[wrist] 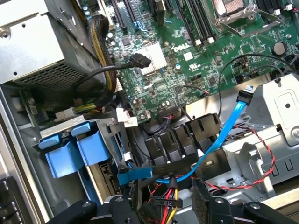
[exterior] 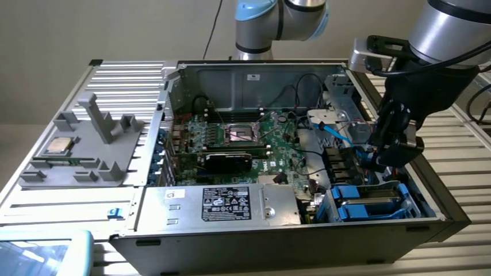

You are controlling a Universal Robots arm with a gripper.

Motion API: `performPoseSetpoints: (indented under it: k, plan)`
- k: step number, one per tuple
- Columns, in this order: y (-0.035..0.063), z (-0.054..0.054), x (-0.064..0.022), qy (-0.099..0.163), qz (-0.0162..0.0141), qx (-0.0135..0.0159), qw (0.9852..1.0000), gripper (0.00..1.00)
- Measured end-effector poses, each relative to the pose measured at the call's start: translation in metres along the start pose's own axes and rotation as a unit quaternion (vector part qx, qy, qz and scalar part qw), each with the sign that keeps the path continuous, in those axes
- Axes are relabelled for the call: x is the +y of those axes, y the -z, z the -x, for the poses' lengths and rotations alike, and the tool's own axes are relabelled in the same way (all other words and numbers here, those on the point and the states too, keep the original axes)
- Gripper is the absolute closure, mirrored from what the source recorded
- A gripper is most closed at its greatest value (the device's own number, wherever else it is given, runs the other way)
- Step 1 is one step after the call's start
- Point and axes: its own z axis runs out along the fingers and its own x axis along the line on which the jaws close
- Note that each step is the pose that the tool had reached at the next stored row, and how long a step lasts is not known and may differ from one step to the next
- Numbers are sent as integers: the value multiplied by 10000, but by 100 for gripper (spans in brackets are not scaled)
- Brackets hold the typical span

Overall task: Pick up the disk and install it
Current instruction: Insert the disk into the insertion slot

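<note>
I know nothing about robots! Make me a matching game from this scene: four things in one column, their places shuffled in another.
Things: 1 disk; 2 processor chip; 3 end effector; 4 power supply.
Places: A on the grey tray outside the case; B open, above the cables inside the case; C bottom edge of the case in the exterior view, black label on top; D slotted in the case's bottom-right corner in the exterior view.
Pairs: 1-D; 2-A; 3-B; 4-C.
</note>
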Motion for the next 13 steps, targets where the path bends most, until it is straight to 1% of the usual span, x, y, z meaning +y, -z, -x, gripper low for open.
performPoseSetpoints:
  k: [5, 6, 7, 9, 10, 11, 13]
  plan:
    - [-5, -1, -1, -37, 0, -1, 10000, 42]
    - [-6, -1, -1, -38, 0, -1, 10000, 45]
    - [-6, -1, -1, -38, 0, -1, 10000, 45]
    - [-8, -2, -1, -38, 0, -2, 10000, 58]
    - [-8, -5, -2, -38, 0, -2, 10000, 58]
    - [-8, -7, -3, -38, 1, -3, 10000, 64]
    - [-8, -7, -3, -38, 0, -2, 10000, 65]
